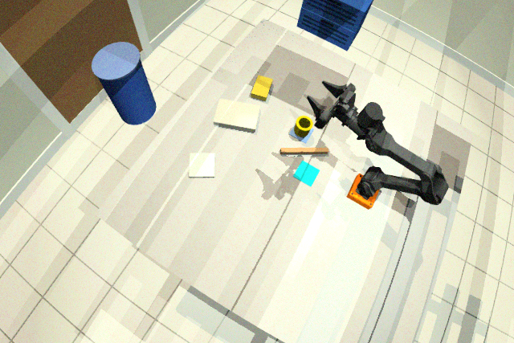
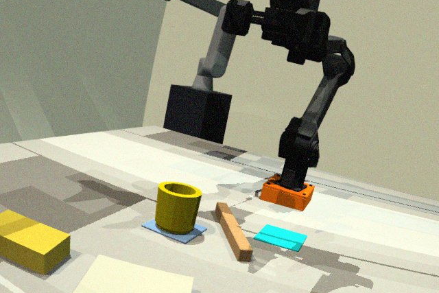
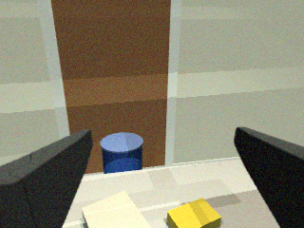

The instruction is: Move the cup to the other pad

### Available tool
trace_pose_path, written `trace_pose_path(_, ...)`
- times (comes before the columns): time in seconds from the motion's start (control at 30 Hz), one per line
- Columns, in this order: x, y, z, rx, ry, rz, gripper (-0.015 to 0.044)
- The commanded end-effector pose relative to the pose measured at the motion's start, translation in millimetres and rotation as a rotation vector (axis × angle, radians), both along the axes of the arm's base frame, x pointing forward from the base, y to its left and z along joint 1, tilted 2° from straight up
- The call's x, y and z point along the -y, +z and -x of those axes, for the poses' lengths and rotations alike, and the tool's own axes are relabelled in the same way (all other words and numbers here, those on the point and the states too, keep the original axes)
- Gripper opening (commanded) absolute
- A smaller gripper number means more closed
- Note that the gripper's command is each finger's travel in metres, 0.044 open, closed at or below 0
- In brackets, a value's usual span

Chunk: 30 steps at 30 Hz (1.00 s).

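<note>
A yellow cup [image 1: 303, 124] [image 2: 177, 206] stands upright on a pale blue pad [image 1: 300, 139] [image 2: 150, 226]. I cannot see inside it for marbles. A cyan pad [image 1: 307, 173] [image 2: 280, 236] lies bare nearer the arm's orange base [image 1: 363, 193] [image 2: 287, 193]. A wooden bar [image 1: 303, 150] [image 2: 234, 231] lies between the two pads. My gripper [image 1: 317, 91] [image 2: 295, 34] [image 3: 163, 135] is open and empty. It hangs high above the table, to the right of the cup and apart from it. The wrist view does not show the cup.
A yellow block [image 1: 262, 87] [image 2: 31, 240] [image 3: 195, 214], a cream slab [image 1: 236, 114] [image 2: 134, 277] [image 3: 114, 211] and a white tile [image 1: 201, 164] lie left of the cup. A blue barrel [image 1: 124, 82] [image 3: 122, 152] and a blue drawer cabinet [image 1: 336, 7] stand off the mat.
</note>
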<state>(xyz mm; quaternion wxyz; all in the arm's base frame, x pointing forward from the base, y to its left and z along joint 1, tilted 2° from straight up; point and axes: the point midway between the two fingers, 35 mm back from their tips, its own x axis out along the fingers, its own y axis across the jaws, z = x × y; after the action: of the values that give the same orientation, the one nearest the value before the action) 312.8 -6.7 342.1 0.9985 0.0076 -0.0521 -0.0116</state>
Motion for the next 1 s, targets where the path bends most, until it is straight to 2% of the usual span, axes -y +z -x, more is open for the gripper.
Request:
trace_pose_path(0.0,0,-2,-2,-0.014,-0.002,0.011,0.0374)
trace_pose_path(0.07,3,-18,-16,-0.122,-0.010,0.097,0.0321)
trace_pose_path(0.27,14,-98,-55,-0.612,0.078,0.477,0.0166)
trace_pose_path(0.43,30,-164,-54,-0.992,0.303,0.755,0.0166)
trace_pose_path(0.63,45,-223,-27,-1.332,0.755,0.964,0.0166)
trace_pose_path(0.73,39,-233,-20,-1.391,0.905,0.990,0.0166)
trace_pose_path(0.97,39,-233,-20,-1.395,0.915,0.991,0.0166)
